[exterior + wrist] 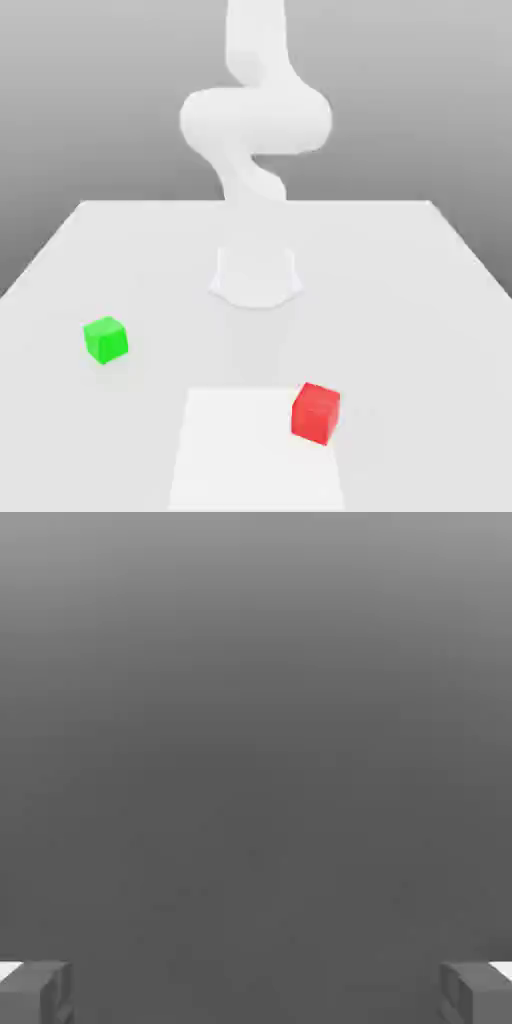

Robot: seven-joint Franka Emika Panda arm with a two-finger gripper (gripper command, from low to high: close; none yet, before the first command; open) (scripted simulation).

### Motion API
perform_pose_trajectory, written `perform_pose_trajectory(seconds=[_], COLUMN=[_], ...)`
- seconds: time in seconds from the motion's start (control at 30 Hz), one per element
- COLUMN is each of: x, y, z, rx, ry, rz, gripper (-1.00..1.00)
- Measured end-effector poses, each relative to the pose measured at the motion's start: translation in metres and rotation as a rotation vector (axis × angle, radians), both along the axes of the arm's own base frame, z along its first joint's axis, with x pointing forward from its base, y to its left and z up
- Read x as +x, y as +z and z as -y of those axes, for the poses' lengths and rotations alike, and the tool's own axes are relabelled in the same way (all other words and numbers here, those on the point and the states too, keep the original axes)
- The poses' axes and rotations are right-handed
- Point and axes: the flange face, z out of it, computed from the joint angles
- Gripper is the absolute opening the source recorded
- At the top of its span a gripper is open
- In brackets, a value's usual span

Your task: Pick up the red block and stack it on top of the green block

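A: Listing near to far: matte bright-red cube, the red block (316, 411), on the pale square mat (240, 450); matte bright-green cube, the green block (105, 339), well apart on the white table (420, 300)

B: Gripper (256, 992): fingers (35, 990) spread wide, holding nothing. Pick and stack both outstanding

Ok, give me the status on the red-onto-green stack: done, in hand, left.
Done: nothing yet. The red block sits on the table toward the exterior view's right, well apart from the green block on the left. In hand: nothing; the hand view shows the gripper open with no block between its fingertips. Left: reach the red block, grasp it, carry it over and set it on the green one.
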Motion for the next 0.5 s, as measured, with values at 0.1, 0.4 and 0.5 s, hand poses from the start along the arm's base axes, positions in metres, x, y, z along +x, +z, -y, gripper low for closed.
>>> perform_pose_trajectory(seconds=[0.1,0.4,0.5], x=[0.032,0.07,0.065], y=[-0.059,-0.239,-0.297], z=[-0.006,-0.049,-0.063], rx=[-0.019,-0.125,-0.178], ry=[0.125,0.477,0.591], rz=[-0.087,-0.323,-0.395], gripper=[0.0,0.0,0.0])
